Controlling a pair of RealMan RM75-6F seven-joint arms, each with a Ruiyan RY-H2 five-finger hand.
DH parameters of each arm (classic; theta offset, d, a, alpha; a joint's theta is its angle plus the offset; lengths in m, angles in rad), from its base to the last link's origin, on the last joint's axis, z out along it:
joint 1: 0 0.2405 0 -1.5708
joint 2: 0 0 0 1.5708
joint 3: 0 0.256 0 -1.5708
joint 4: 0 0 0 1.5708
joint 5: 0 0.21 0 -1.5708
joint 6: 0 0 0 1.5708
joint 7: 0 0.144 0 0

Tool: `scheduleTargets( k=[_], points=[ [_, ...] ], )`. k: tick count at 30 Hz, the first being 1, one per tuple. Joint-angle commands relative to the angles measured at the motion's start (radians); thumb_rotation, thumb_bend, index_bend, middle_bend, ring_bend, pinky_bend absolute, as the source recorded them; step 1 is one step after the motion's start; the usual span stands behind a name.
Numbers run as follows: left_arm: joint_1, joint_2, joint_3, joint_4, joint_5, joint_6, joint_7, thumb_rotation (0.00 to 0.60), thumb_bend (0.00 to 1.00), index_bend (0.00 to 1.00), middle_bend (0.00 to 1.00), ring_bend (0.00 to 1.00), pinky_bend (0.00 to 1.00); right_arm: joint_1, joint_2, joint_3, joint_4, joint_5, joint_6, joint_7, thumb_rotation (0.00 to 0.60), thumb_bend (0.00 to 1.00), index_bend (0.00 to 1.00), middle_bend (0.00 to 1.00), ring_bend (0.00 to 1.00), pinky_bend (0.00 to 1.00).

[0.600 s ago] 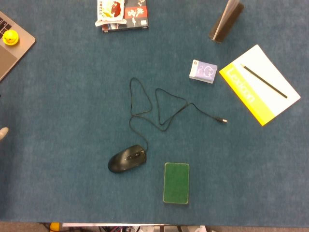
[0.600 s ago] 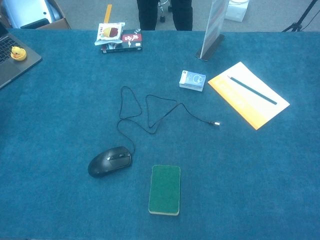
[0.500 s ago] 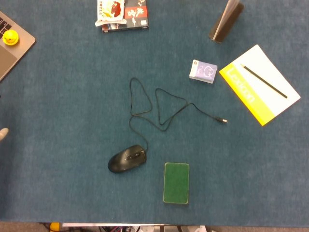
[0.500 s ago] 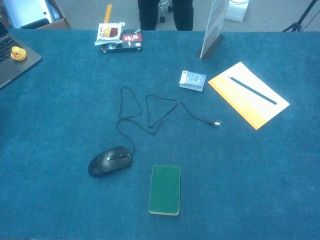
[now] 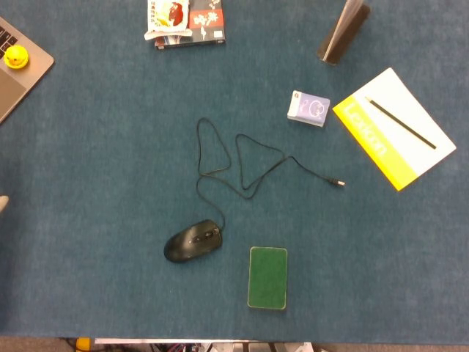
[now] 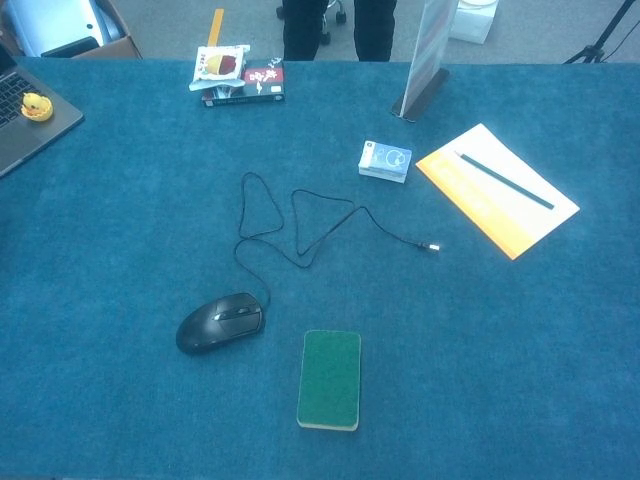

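Only a pale sliver of the left hand [image 5: 3, 203] shows at the 9 o'clock edge of the head view; whether its fingers are apart or together cannot be told. The right hand is out of both views.

Nearest thing to that sliver is the laptop, toward 12 o'clock; the black mouse [image 5: 193, 241] is farther off toward 3 o'clock, lying on the blue surface [image 5: 95, 147]. Its cable [image 5: 242, 165] loops up toward 12 o'clock and ends in a loose plug at 3 o'clock. A green pad [image 5: 267, 277] sits just beside the mouse at 4 o'clock.

The yellow-spined book [image 5: 394, 127] at 2 o'clock reads "Lexicon"; a pencil [image 5: 401, 122] lies on it. A small box [image 5: 308, 108] sits near its left edge. The laptop [image 5: 18, 70] with a yellow duck [image 5: 15, 56] is at 10 o'clock, and a printed packet stack [image 5: 186, 22] at 12 o'clock has unreadable text.

Wide bare surface lies left of the mouse and along the 6 o'clock edge.
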Motion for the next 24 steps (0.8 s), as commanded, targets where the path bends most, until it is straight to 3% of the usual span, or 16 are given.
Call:
scheduleTargets(
  k=[1,12,24],
  points=[
    [0.004,0.000,0.004,0.003,0.003,0.002,-0.007,0.600,0.00,0.29,0.17,0.21,0.44,0.002,-0.013,0.003,-0.009,0.009,-0.002,-0.010,0.600,0.01,0.39,0.18,0.00,0.04],
    [0.027,-0.001,0.020,0.032,0.022,0.024,-0.070,0.600,0.00,0.29,0.17,0.21,0.44,0.056,-0.074,0.026,-0.061,0.035,-0.065,-0.063,0.600,0.03,0.39,0.18,0.00,0.04],
    [0.050,-0.008,0.026,0.080,0.022,0.036,-0.142,0.600,0.00,0.29,0.17,0.21,0.44,0.199,-0.195,0.052,-0.005,0.001,-0.199,-0.075,0.600,0.04,0.39,0.18,0.00,0.04]
  ],
)
